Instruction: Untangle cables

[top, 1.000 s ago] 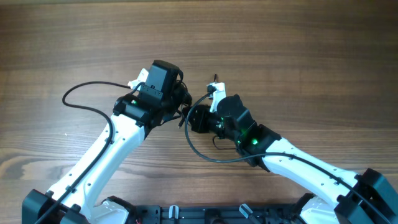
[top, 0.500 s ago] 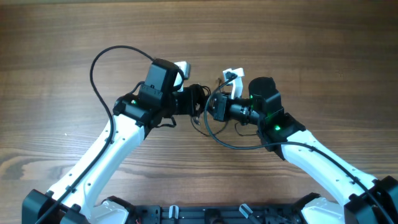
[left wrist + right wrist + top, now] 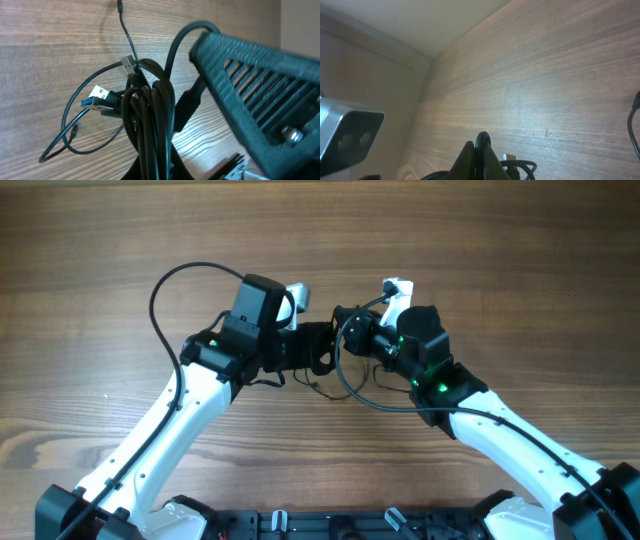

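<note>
Gripping a cable, right end effector

We see bare wooden table open along the far side and toward both outer edges. At centre the left gripper and right gripper nearly meet, the cables bunched between these 2, closing that gap. A thick arm cable arches over the left arm.

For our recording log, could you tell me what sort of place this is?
Probably a robotics lab bench: a wooden table, a left arm and right arm based at its edge, and tangled cables.
</note>
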### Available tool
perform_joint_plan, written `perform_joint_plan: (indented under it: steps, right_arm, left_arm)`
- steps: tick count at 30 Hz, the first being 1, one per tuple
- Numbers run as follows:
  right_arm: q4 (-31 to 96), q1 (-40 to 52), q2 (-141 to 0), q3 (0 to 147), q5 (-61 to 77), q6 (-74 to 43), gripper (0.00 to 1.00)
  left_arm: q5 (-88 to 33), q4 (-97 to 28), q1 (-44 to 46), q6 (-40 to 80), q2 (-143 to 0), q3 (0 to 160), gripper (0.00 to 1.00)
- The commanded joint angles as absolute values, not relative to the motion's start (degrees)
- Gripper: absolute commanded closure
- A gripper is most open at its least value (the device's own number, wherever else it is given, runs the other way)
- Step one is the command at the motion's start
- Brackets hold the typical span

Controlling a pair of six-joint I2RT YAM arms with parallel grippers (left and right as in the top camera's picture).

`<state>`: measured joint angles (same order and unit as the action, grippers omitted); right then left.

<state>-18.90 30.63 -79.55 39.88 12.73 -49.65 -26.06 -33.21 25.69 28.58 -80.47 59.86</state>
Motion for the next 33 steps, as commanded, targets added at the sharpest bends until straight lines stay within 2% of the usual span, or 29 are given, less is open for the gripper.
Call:
perform_joint_plan:
  steps: [1, 6, 7, 13, 16, 19, 23, 28, 33]
  right_arm:
    - [-16.60, 32.80, -80.49, 40.49, 10.52, -51.62, 0.96]
    - [-14.70, 35.27, -80.49, 40.49, 10.26, -51.57, 0.95]
    - [-14.72, 35.53, -80.49, 40.49, 9.41, -51.57, 0.96]
    - [-19.22, 35.48, -80.49, 40.49, -2.92, -50.98, 0.96]
    - [-22.65, 35.33, -80.49, 40.49, -3.42, -50.98, 0.96]
    - [-23.27, 35.35, -80.49, 40.49, -1.74, -51.16, 0.96]
    - [-22.92, 36.16, -81.23, 40.49, 2.68, -51.83, 0.95]
    - [-23.92, 37.63, -84.36, 40.49, 2.83, -57.10, 0.95]
    - [-24.86, 37.71, -84.95, 40.49, 2.68, -57.01, 0.95]
  left_arm:
    - [-28.47, -33.21, 22.02, 44.31, -80.36, 59.90, 0.96]
    - [-28.47, -33.15, 18.09, 65.80, -80.36, 59.90, 0.96]
    - [-28.51, -32.97, 18.13, 66.46, -80.36, 59.90, 0.96]
    - [-28.40, -35.29, 19.00, 50.30, -80.38, 59.90, 0.96]
    - [-25.19, -37.93, 19.00, 46.68, -80.38, 59.90, 0.96]
    - [-24.16, -38.20, 19.00, 47.59, -80.38, 59.90, 0.96]
    - [-24.45, -36.97, 19.03, 56.05, -80.38, 59.90, 0.96]
    - [-25.89, -36.60, 20.27, 56.21, -80.38, 59.90, 0.96]
    - [-25.87, -36.62, 22.31, 57.65, -80.38, 59.90, 0.96]
